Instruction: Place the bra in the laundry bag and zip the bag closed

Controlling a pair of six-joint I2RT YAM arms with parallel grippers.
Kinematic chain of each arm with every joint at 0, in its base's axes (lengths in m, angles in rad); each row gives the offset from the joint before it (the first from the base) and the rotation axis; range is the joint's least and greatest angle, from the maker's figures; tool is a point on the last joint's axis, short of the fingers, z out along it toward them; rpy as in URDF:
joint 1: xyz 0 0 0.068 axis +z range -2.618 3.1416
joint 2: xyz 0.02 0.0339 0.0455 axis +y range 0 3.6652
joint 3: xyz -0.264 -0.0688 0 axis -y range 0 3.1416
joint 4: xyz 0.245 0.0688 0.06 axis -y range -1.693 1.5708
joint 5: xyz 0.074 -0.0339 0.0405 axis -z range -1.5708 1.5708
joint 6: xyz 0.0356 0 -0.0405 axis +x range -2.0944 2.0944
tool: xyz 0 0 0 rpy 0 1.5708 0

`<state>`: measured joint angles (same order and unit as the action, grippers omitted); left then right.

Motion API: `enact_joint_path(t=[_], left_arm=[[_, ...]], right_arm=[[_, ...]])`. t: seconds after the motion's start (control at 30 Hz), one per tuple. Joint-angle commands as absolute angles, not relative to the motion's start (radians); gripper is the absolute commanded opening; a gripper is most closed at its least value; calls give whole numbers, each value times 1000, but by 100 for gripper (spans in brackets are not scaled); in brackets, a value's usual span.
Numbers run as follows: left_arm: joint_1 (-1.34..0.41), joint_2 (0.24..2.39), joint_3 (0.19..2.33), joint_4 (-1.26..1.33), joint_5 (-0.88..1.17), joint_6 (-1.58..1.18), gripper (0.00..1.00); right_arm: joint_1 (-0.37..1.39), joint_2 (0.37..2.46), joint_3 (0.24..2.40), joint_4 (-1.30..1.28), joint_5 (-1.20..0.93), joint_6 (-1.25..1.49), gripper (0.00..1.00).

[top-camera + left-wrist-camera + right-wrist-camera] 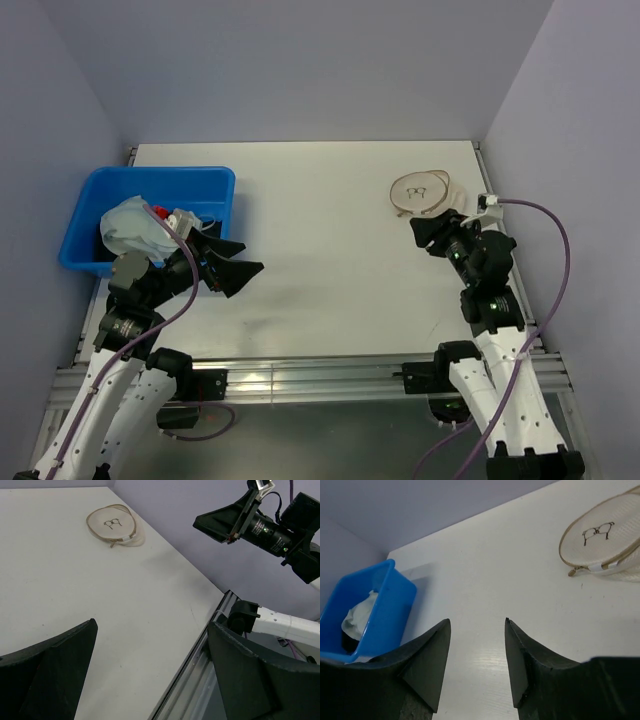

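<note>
The bra [135,226] is a pale grey-blue bundle lying in the blue tub [215,180] at the left; it also shows in the right wrist view [359,617]. The laundry bag [423,192], flat round white mesh with a tan rim, lies on the table at the back right; it shows in the left wrist view [114,524] and the right wrist view [600,534]. My left gripper [243,262] is open and empty, just right of the tub. My right gripper [425,235] is open and empty, just in front of the bag.
The blue tub [385,610] also holds a dark cloth under the bra. The white table [330,270] ends in a metal rail [300,378] at the near edge. Purple walls close in the back and both sides.
</note>
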<state>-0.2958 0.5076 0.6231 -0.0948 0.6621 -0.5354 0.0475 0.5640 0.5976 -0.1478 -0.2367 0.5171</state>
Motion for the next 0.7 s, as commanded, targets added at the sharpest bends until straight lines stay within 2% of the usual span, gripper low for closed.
enact_joint_path(t=[0.0,0.07,0.17,0.33,0.43,0.57,0.67], left_arm=[[-290,497,660,-72,687,-511,99],[-290,492,660,-83,683,-505,99],[-290,491,658,-83,689,-500,99],[-291,486,657,-78,690,-500,99],[-298,488,658,-92,663,-499,99],[-316,482,661,-109,635,-494,99],[-324,486,666,-118,630,-489,98]], right_arm=[[44,658,678,-173,-183,471,54],[48,721,693,-179,-134,443,50],[67,862,724,-160,-62,433,35],[139,1133,865,-175,141,376,34],[163,1288,980,-201,224,338,37],[164,1477,1113,-231,290,282,46],[170,1670,1280,-297,333,229,47]])
